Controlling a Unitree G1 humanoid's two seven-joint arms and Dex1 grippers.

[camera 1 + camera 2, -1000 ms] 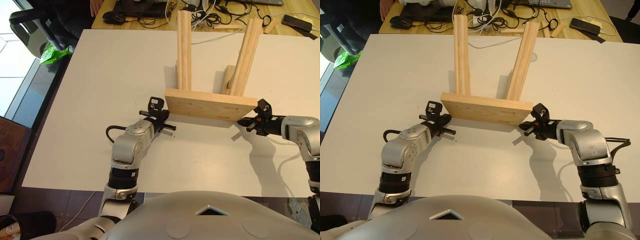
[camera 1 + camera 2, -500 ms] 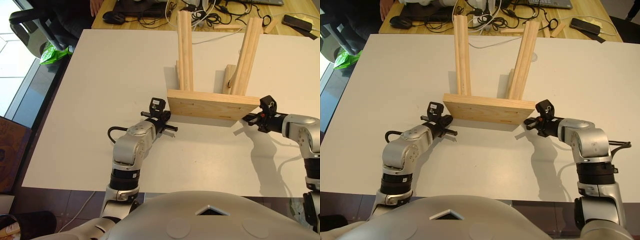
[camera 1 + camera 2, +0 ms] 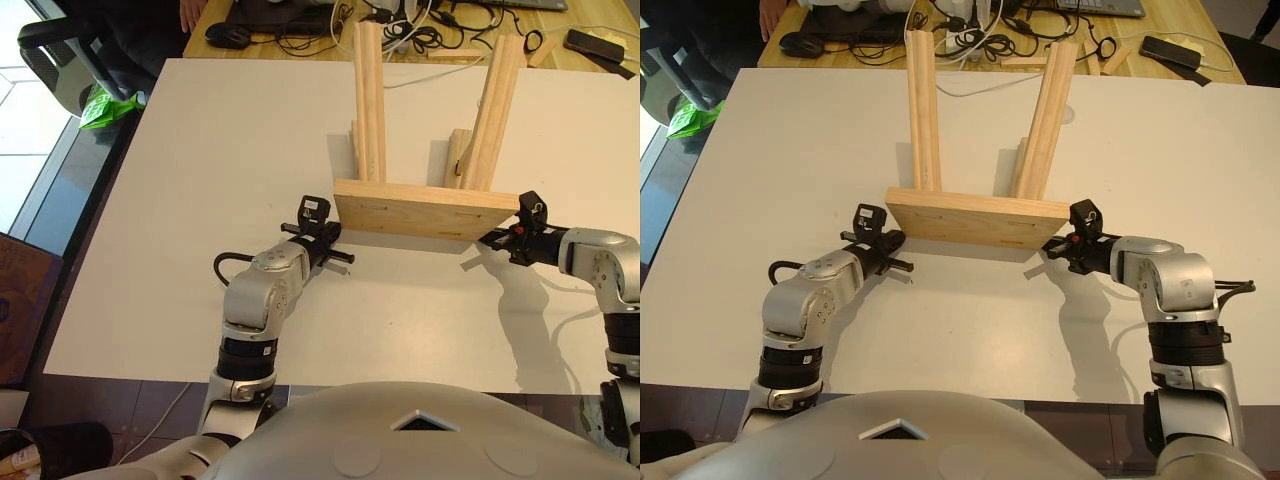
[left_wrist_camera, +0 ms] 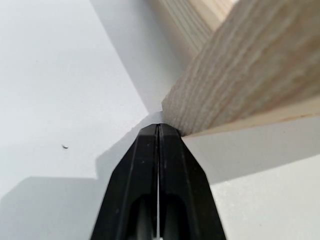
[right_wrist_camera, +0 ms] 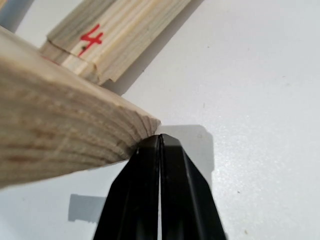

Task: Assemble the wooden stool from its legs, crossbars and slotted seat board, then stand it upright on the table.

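Left fingers (image 4: 140,170) and right fingers (image 5: 140,180), each pair closed, touch opposite corners of the seat board (image 3: 425,208).

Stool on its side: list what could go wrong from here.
1. Both grippers are shut. The left gripper and the right gripper only touch the lower corners of the seat board, so a tip may slip off the corner during a push or lift.
2. Uneven pressure at the two corners could twist the board or slide it along the table instead of tipping it upright.
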